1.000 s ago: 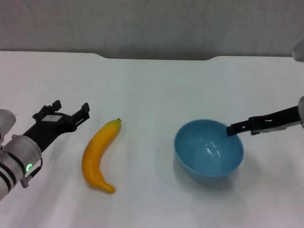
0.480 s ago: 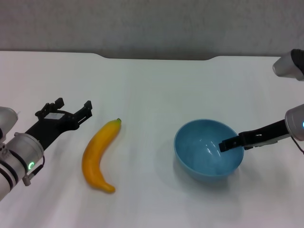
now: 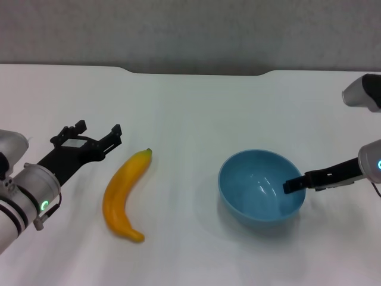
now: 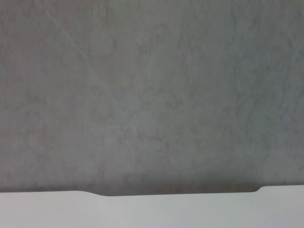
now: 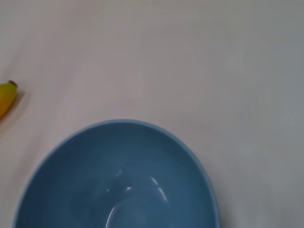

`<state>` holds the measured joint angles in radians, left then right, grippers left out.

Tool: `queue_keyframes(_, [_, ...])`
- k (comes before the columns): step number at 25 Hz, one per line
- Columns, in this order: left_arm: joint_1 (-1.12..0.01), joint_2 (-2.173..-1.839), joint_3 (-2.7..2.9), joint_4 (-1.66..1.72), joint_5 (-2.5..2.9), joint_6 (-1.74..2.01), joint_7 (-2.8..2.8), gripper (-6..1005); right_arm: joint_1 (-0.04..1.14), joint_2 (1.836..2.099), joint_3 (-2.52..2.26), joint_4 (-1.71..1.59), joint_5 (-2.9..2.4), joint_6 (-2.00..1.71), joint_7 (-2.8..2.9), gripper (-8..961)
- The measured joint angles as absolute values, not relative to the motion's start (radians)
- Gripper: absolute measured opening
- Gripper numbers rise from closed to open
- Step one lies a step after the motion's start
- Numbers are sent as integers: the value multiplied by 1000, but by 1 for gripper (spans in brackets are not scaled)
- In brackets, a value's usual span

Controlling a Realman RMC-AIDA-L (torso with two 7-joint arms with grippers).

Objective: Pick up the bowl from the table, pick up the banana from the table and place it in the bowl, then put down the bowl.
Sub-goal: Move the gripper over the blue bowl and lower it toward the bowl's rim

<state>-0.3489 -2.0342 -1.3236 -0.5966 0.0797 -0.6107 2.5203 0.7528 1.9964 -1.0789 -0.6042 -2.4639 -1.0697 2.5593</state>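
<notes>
The light-blue bowl [image 3: 261, 186] stands upright and empty on the white table [image 3: 190, 107], right of centre. The yellow banana [image 3: 124, 193] lies to its left, with its green stem tip pointing away from me. My left gripper [image 3: 98, 132] is open and empty, just left of the banana's stem end and apart from it. My right gripper [image 3: 292, 186] reaches in from the right to the bowl's right rim. The right wrist view looks down into the bowl [image 5: 118, 180] and catches the banana's tip [image 5: 7, 97].
The table's far edge has a shallow notch [image 3: 196, 72] with a grey wall behind it. The left wrist view shows only that wall and the table's far edge [image 4: 152, 211]. Bare tabletop lies between banana and bowl.
My left gripper has moved right, closer to the banana's stem end. My right gripper has come down from the bowl's far right rim to its right side. Bowl and banana have not moved.
</notes>
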Motion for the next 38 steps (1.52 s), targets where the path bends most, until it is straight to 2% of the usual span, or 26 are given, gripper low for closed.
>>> queue_keyframes(22, [-352,-2033,-1313,-621,80,-603,2512,906,787,2008,-1099,-545,-2441,-958,2520,756])
queue_keyframes(27, [-352,-2034,-1313,-622,80,-603,2511,906,788,2011,-1107,-537,-2421,-943,2516,550])
queue_keyframes(38, [-350,-2034,-1313,-623,80,-603,2511,906,787,2011,-1150,-512,-2413,-900,2507,313])
